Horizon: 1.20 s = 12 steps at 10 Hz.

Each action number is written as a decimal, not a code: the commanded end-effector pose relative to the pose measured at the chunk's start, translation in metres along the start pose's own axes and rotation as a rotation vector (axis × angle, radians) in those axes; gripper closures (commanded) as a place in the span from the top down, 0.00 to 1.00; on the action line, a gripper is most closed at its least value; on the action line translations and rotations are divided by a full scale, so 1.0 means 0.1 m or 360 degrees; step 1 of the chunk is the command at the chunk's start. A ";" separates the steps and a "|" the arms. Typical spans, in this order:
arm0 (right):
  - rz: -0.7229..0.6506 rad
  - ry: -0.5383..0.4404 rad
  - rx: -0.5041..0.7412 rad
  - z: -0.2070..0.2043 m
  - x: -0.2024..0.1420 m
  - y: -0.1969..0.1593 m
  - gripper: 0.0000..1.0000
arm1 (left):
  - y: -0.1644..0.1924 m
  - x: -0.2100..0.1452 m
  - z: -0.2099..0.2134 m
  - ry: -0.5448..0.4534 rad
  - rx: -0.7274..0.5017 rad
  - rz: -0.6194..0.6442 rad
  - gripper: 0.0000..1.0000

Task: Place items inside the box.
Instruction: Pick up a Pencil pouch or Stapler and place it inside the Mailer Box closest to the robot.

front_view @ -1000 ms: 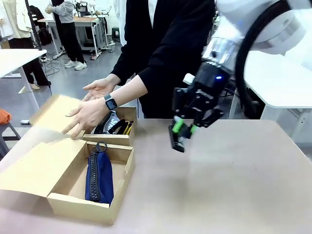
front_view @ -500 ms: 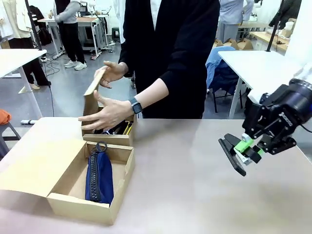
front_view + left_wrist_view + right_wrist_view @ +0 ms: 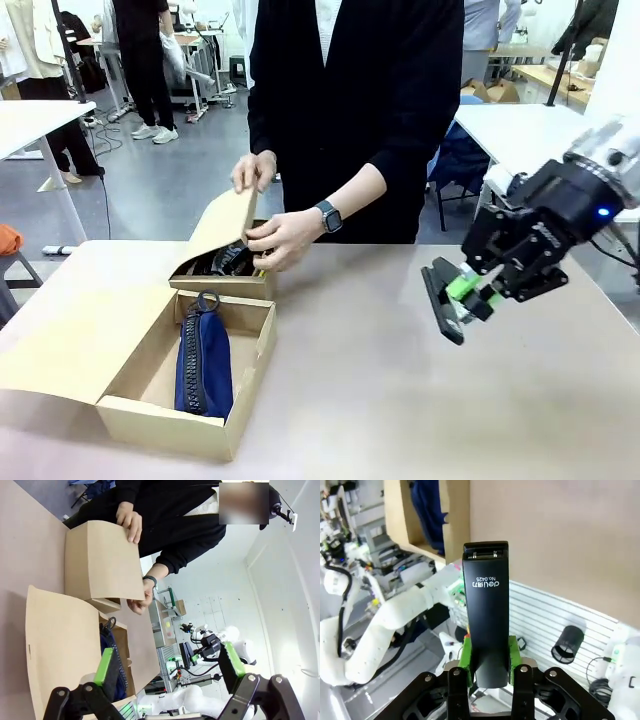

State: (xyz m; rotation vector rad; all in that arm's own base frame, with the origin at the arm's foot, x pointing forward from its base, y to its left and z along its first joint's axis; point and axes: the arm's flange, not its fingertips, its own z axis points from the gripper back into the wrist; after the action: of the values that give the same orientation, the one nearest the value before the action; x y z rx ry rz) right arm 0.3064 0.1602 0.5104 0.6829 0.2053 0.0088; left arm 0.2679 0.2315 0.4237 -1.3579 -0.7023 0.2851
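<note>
My right gripper hangs above the table's right half, shut on a black stapler that points down and to the right. In the right wrist view the stapler stands between the green pads of that gripper. A navy zip pouch lies in the near open cardboard box. Behind it a second box holds dark items and something yellow; the person's hands tilt its lid over it. My left gripper is open, nothing between its fingers.
The near box's flap lies spread over the table's left side. The person stands at the far edge behind the boxes. Bare tabletop stretches from the boxes to the right edge. Other tables and people are farther back.
My right gripper carried the stapler from the table's middle out to the right, then came back a little left. The person raised the far box's lid and is folding it over.
</note>
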 end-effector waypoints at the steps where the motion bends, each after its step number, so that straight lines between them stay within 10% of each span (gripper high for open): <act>1: 0.0028 -0.0024 -0.0146 -0.11 0.07 0.43 0.32 | -0.01 0.00 -0.01 -0.0025 -0.0036 -0.0029 1.00; 12: -0.0139 -0.0079 -0.0354 -0.23 0.08 0.56 0.32 | -0.01 0.00 -0.01 -0.0025 -0.0036 -0.0029 1.00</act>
State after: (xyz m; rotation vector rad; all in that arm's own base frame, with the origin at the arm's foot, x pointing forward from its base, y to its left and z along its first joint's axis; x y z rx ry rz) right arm 0.3036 0.2034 0.5200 0.4509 0.1770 -0.0635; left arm 0.2679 0.2314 0.4237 -1.3579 -0.7022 0.2850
